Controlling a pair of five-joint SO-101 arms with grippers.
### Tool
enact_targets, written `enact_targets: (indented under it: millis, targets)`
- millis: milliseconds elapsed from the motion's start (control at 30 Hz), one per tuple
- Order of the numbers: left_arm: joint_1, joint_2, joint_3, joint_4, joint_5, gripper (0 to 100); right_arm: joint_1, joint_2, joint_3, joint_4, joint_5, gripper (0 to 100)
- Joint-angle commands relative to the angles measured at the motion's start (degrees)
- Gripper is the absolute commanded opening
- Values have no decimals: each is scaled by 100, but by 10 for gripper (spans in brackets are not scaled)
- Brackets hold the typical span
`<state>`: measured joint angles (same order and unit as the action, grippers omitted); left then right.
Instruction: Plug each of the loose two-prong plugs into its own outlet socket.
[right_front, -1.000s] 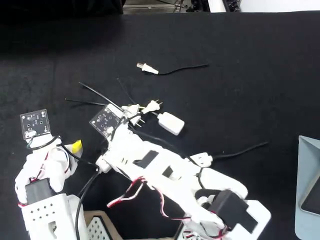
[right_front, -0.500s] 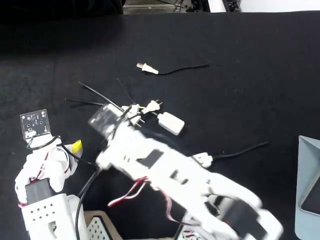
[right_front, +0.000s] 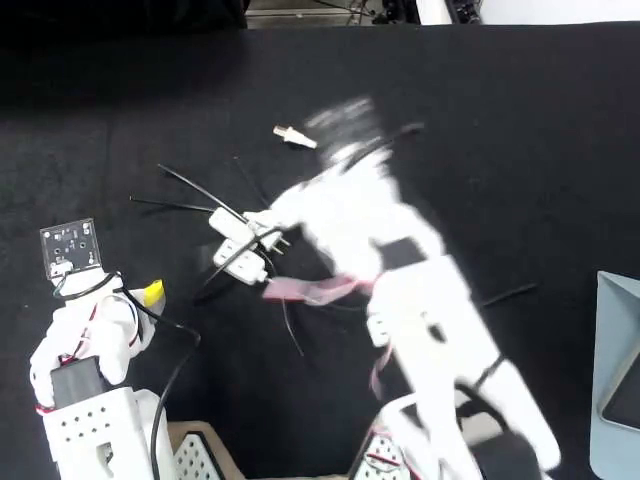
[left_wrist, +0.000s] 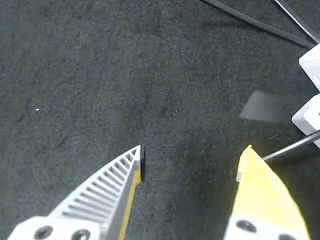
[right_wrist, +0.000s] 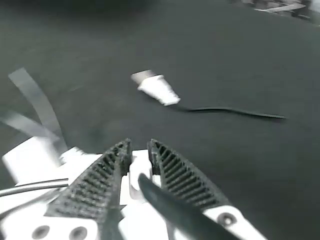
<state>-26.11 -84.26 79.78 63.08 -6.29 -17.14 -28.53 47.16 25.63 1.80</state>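
Left claw (left_wrist: 192, 155) spread over black cloth (left_wrist: 90, 75), outlet blocks (right_front: 240, 262) near, plug (right_front: 292, 135) apart

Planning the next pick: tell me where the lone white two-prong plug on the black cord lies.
In the high view the white two-prong plug lies toward the far side of the black table, left of centre, beyond the white outlet blocks.

Black tabletop (right_front: 520, 150), pale grey-blue bin (right_front: 612, 390) at right edge
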Motion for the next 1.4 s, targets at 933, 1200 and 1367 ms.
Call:
enact_targets:
  millis: [933,1200,1367]
  targets:
    - [-40,-62,57,-167,53,303,3481,3987,-3284,-475,-2101,16]
    - [-40,-62,57,-158,53,303,3429,3978,-3890,1037,-2585,201]
    - [-40,-62,66,-158,53,303,2998,3978,-4593,2163,-2673,234]
